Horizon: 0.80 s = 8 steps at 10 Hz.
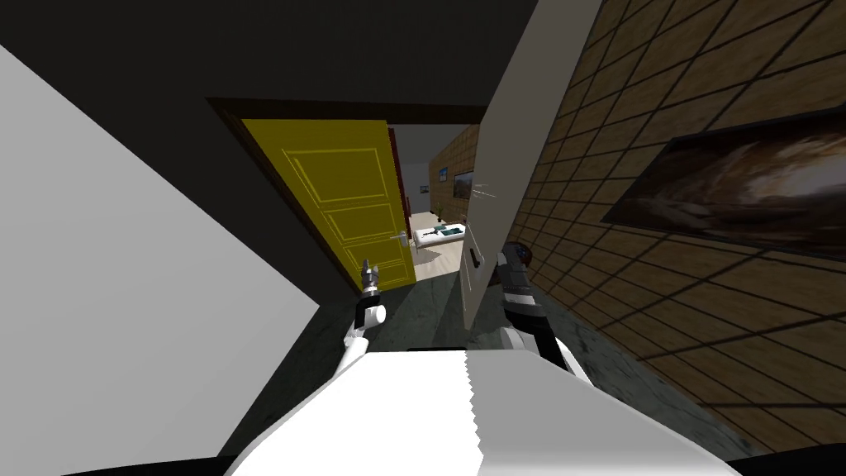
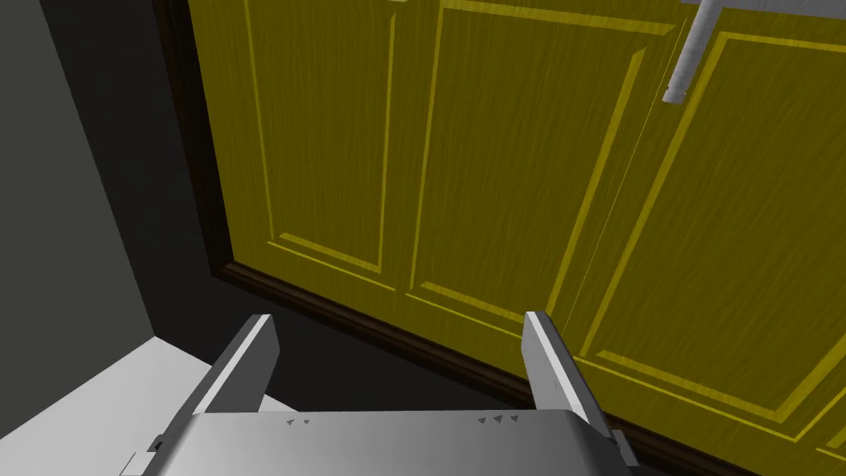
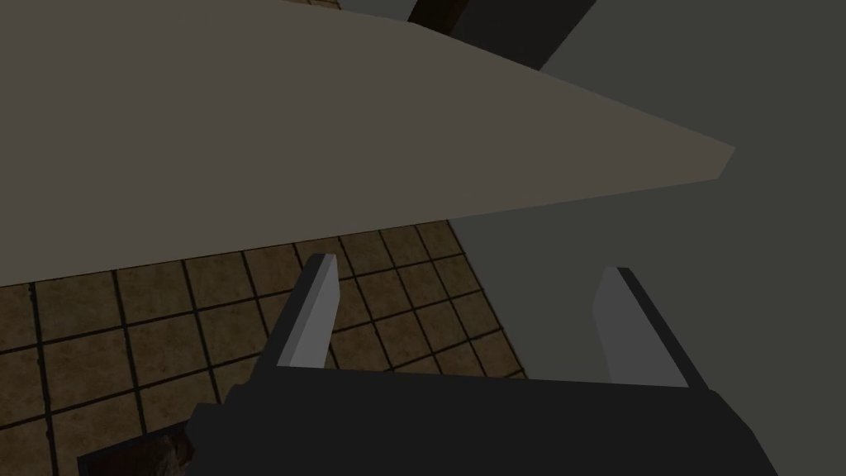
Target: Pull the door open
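Note:
A yellow panelled door [image 1: 347, 198] stands shut in a dark brown frame [image 1: 248, 140], and its grey lever handle [image 1: 400, 235] is near the free edge. My left gripper [image 1: 369, 273] is open, low in front of the door and below the handle. In the left wrist view the gripper [image 2: 401, 355] faces the door panels [image 2: 512, 182] with nothing between its fingers; the handle [image 2: 690, 58] lies well beyond the fingertips, off to one side. My right gripper [image 3: 467, 322] is open and empty, beside a pale slab [image 1: 496, 165] on the right.
A white wall [image 1: 124, 273] closes in on the left, and a brown tiled wall [image 1: 661, 273] with a dark picture [image 1: 743, 190] on the right. The pale slab stands upright between the doorway and the tiled wall. Through the gap beside the yellow door a lit room with a white bed [image 1: 438, 234] shows.

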Available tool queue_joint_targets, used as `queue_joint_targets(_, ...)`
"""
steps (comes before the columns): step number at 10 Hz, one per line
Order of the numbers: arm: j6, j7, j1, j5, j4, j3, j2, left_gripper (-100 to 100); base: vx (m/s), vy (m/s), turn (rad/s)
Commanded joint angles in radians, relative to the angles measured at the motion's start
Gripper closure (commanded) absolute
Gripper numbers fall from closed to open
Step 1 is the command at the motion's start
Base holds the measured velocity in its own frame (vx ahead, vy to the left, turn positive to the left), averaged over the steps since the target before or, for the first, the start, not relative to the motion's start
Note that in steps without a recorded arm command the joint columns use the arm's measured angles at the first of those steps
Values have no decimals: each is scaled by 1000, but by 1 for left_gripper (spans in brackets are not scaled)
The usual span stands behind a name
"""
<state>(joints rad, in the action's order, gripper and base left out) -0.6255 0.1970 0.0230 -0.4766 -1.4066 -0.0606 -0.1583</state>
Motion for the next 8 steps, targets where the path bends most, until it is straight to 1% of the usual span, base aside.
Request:
queue_joint_targets(1,-7,18,-30,-26,50,-1,-8,-100,57,24,-74)
queue_joint_targets(2,-9,34,-54,-48,87,-2,-15,-100,76,32,-176)
queue_joint_targets(3,-9,34,-54,-48,97,-2,-15,-100,52,31,-89)
queue_joint_targets(4,-10,50,-77,-70,137,-4,-21,-100,49,20,-111)
queue_joint_targets(6,-14,82,-124,-114,208,-7,-33,-100,71,35,-177)
queue_joint_targets(7,-14,82,-124,-114,218,-7,-33,-100,61,35,-76)
queue_joint_targets(8,-16,98,-147,-135,251,-8,-39,-100,57,45,-91)
